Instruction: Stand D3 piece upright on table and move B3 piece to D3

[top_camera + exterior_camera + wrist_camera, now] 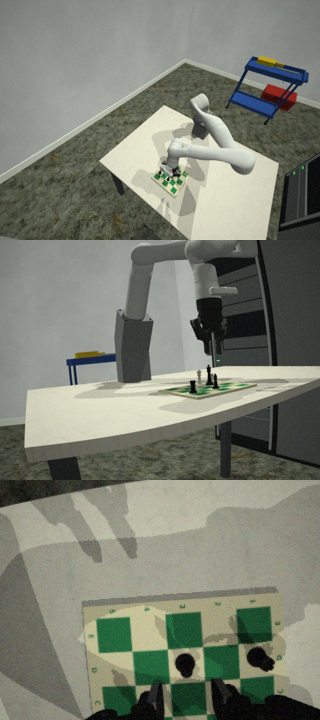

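A small green-and-cream chessboard (173, 190) (240, 385) (114, 635) lies on the white table (144, 144) (103, 410). On it stand a black rook (192, 386), a white piece (199, 376), a tall black king (208, 374) and a smaller black piece (215, 381). The wrist view shows two black pieces from above, one (185, 664) just ahead of the fingertips and one (260, 658) further right. My gripper (169, 172) (213, 351) (187, 694) hangs well above the board, its fingers partly closed with a gap and nothing between them. The edge labels are too small to read surely.
The arm's grey base (133, 345) stands on the table behind the board. A dark cabinet (284, 317) stands to the right. A blue cart (268, 87) with a yellow box and a red crate stands far off on the floor.
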`<state>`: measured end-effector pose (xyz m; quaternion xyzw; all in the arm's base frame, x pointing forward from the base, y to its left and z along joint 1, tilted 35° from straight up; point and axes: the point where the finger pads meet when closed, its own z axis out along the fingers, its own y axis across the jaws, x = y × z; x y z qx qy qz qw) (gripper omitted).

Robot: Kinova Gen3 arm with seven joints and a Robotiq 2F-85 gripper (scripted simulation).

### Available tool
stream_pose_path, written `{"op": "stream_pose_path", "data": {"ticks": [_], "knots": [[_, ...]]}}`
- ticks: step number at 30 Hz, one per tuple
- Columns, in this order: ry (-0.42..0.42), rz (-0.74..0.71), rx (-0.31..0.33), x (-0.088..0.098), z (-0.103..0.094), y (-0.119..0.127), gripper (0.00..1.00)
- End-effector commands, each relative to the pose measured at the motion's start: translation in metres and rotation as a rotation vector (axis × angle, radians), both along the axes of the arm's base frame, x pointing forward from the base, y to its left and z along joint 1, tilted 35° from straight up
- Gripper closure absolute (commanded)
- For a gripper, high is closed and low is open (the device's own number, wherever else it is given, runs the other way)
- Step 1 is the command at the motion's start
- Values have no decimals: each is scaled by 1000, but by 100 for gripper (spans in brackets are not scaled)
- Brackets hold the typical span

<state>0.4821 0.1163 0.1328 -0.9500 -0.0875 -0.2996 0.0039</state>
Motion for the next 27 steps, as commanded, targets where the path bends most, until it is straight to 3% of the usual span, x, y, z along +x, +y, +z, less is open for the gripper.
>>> {"op": "stream_pose_path", "data": {"ticks": [1, 27], "knots": [[0, -1, -2, 1, -2, -1, 63], [0, -1, -2, 21, -31, 0, 63]]}}
